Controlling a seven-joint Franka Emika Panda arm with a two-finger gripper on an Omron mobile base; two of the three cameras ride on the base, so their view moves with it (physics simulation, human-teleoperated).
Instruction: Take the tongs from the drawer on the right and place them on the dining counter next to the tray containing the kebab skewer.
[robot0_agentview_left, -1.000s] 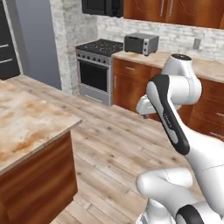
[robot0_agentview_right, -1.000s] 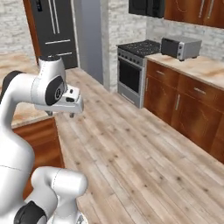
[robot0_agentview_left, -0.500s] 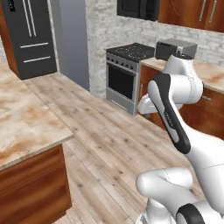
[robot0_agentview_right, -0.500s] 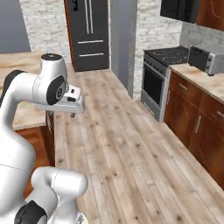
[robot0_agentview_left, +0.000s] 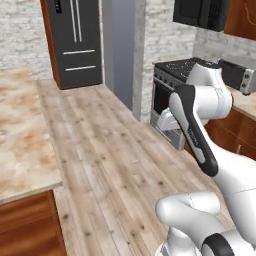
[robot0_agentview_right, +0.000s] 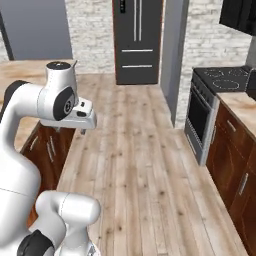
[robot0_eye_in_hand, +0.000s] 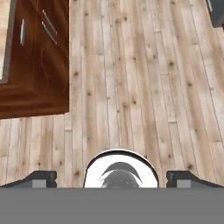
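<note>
- You get no readable brand, label or writing anywhere.
- Your claw (robot0_eye_in_hand: 112, 178) hangs released over the bare plank floor (robot0_eye_in_hand: 131, 87), its dark fingertips (robot0_eye_in_hand: 41, 178) wide apart, nothing between them.
- A marbled bench (robot0_agentview_left: 22, 145) lies at the left, its reddish-brown base (robot0_eye_in_hand: 35, 65) near your claw.
- The stove (robot0_agentview_right: 207, 115) stands at the right, the dark fridge (robot0_agentview_right: 137, 40) far ahead.
- The tongs, drawer and tray can't be placed.
</note>
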